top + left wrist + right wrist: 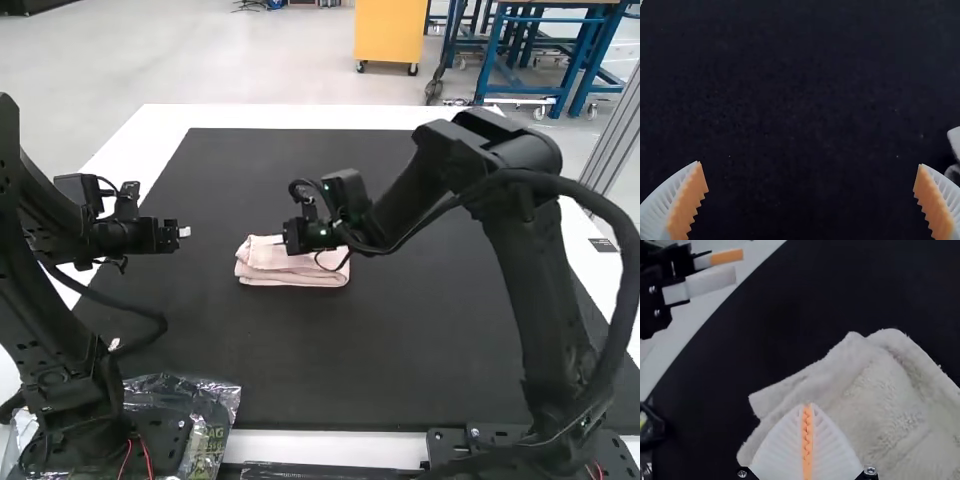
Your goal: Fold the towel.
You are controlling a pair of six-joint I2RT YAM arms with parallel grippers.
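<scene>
The right gripper (305,235) was over the far side of the towel (290,270), its front end turned down toward the cloth. In its own wrist view the two white fingers were closed together, their orange pads (810,452) meeting along their length, with no cloth visible between them. The tips lay in front of the towel in that view, but whether they touched it could not be told. Around and beneath that gripper the pale pink towel was folded into a small, thick bundle of stacked layers, with rounded folds and an edge showing, on the black mat (400,350). The left gripper (184,232) was to the left of the towel and the right gripper, well apart from both, above the mat's left part. Its fingers stood wide apart, holding nothing, with only dark mat between the ribbed orange pads (686,207); a small part of the towel showed beyond one finger. The white table (290,117) made a pale border past the mat, farther off than both grippers. A clear plastic bag (222,425) lay nearer the arm bases than the left gripper, beside the left arm's base.
</scene>
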